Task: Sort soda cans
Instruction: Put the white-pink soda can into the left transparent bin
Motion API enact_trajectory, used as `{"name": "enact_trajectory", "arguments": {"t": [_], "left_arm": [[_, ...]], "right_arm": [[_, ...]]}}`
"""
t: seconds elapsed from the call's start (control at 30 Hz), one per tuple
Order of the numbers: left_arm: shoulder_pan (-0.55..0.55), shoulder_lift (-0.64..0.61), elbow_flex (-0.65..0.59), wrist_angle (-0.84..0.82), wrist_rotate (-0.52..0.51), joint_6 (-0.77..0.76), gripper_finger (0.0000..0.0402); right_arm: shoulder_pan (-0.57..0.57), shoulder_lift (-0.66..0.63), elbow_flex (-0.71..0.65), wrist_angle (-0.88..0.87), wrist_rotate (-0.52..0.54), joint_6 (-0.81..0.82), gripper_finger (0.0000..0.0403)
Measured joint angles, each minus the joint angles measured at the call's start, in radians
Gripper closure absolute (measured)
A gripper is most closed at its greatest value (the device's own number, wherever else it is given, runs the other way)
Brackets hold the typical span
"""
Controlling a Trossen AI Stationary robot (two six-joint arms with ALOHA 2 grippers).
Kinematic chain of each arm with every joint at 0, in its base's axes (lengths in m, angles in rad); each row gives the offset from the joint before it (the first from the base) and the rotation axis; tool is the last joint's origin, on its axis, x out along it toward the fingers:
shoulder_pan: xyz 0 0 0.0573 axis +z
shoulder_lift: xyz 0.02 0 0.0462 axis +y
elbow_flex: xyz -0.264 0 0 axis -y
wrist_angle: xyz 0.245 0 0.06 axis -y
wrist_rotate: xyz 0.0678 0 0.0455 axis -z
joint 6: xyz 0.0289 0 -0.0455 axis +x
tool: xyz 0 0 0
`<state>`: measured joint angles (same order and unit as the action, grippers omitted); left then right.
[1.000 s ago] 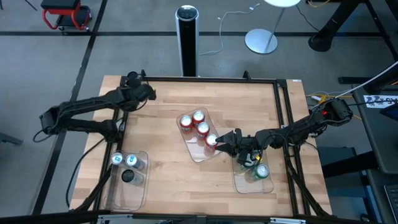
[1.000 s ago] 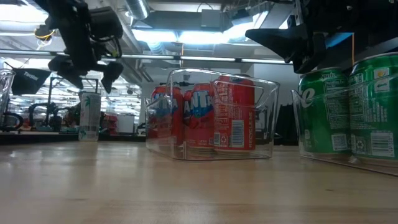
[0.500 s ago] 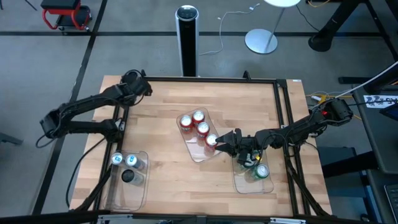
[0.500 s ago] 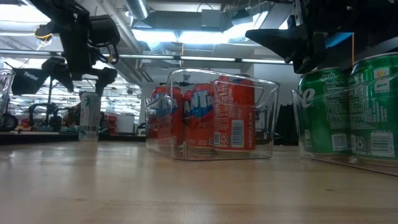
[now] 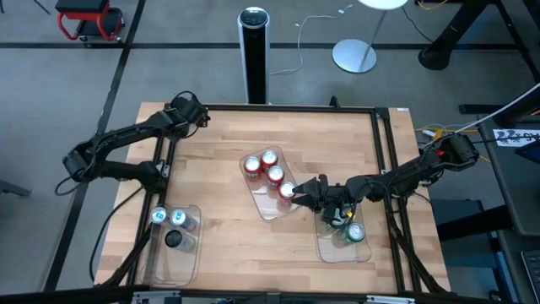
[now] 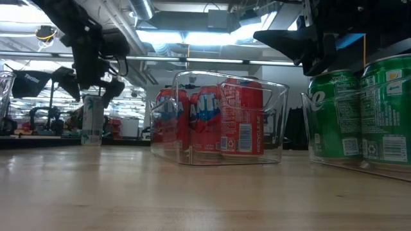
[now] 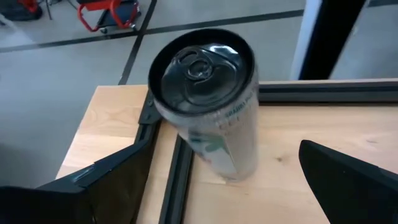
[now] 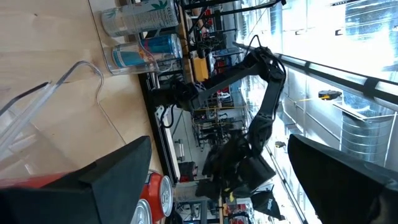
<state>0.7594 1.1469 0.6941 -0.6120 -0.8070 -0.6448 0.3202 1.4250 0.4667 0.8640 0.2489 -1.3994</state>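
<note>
A silver can (image 7: pixel 211 99) with a dark top stands upright on its base at the table's far left corner, beside the black frame; it also shows in the low view (image 6: pixel 93 120). My left gripper (image 5: pixel 192 108) hovers open just above it, a finger on either side (image 7: pixel 224 186), apart from it. Red cans (image 5: pixel 268 173) fill the centre tray. Green cans (image 5: pixel 348 231) stand in the right tray, blue-marked silver cans (image 5: pixel 169 218) in the left one. My right gripper (image 5: pixel 308 187) hangs open over the red tray's near end.
A tall black-and-silver cylinder (image 5: pixel 254 51) stands on the floor beyond the far edge. A black frame (image 5: pixel 287 107) runs round the tabletop. Bare wood lies between the trays and along the far half of the table (image 5: pixel 321 139).
My left gripper has swung toward the table's far left corner and sunk a little toward the silver can, staying open. The right arm and all cans have kept still.
</note>
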Motion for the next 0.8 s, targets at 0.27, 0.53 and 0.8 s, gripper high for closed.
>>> {"name": "enact_trajectory", "arguments": {"t": [0.27,0.53,0.8], "left_arm": [[0.049,0.055,0.000,0.055,-0.008,0.016,0.0009],[0.048,0.055,0.000,0.090,-0.025,-0.022,0.0009],[0.048,0.087,0.000,0.143,-0.080,-0.067,0.0009]], "right_arm": [[0.000,0.000,0.000,-0.001,0.000,0.000,0.0027],[0.000,0.000,0.000,-0.002,0.000,0.000,0.0027],[0.000,0.000,0.000,-0.002,0.000,0.000,0.0027]]}}
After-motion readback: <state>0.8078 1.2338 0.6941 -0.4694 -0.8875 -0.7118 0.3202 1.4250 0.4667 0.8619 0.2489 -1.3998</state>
